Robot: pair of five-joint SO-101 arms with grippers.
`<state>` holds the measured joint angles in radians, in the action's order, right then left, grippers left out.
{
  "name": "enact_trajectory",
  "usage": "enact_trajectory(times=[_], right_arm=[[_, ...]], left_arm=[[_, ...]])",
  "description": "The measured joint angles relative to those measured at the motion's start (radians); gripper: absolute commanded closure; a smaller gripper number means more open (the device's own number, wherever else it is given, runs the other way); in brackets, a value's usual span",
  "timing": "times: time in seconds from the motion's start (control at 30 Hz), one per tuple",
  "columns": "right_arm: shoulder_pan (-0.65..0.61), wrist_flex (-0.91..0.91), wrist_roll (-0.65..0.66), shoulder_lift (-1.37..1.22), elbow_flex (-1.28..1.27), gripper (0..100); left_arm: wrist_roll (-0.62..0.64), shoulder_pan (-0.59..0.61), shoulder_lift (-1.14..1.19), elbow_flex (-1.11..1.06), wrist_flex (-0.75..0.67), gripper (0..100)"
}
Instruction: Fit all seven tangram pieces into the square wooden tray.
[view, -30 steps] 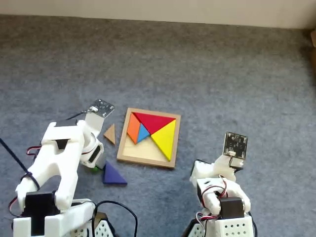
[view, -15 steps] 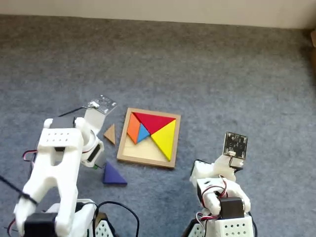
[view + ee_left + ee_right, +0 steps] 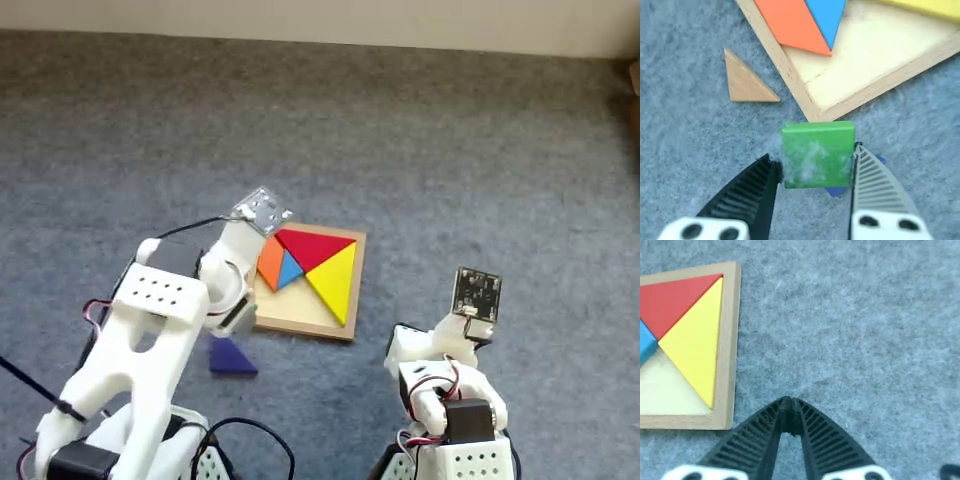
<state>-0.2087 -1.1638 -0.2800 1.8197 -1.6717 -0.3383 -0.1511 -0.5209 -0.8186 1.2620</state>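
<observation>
The square wooden tray (image 3: pixel 300 329) lies on the grey bench (image 3: pixel 450 150), nearer the edge where the arms stand. Four pieces lie in it: a red triangle (image 3: pixel 315 248) along its far edge, a yellow triangle (image 3: pixel 335 282) along its right edge, an orange parallelogram (image 3: pixel 271 262) by its far left corner, and a small blue triangle (image 3: pixel 290 270) touching the orange and red pieces. The near left part of the tray floor is bare wood. The left hand (image 3: pixel 815 160) is clamped on a green square piece (image 3: pixel 817 152), one finger on each side, and holds it just outside the tray's near left corner. A tan triangle (image 3: pixel 742 80) lies on the bench just beside the tray's left edge. A dark blue triangle (image 3: pixel 232 357) lies on the bench near the tray's near left corner, partly under the green square. The right hand (image 3: pixel 790 417) has its fingers together, with nothing between them, over bare bench near the tray's near right corner.
</observation>
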Motion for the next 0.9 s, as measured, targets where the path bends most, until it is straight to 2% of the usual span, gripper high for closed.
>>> enact_trajectory(times=[0.17,0.47,0.9], right_arm=[[0.0,0.0,0.0,0.0,0.0,99.1],[0.0,0.0,0.0,0.0,0.0,99.1],[0.0,0.0,0.0,0.0,0.0,99.1]], left_arm=[[0.008,-0.098,0.0,0.031,-0.005,86],[0.048,-0.187,0.031,0.063,-0.083,86],[0.049,-0.196,0.531,0.373,-0.094,85]])
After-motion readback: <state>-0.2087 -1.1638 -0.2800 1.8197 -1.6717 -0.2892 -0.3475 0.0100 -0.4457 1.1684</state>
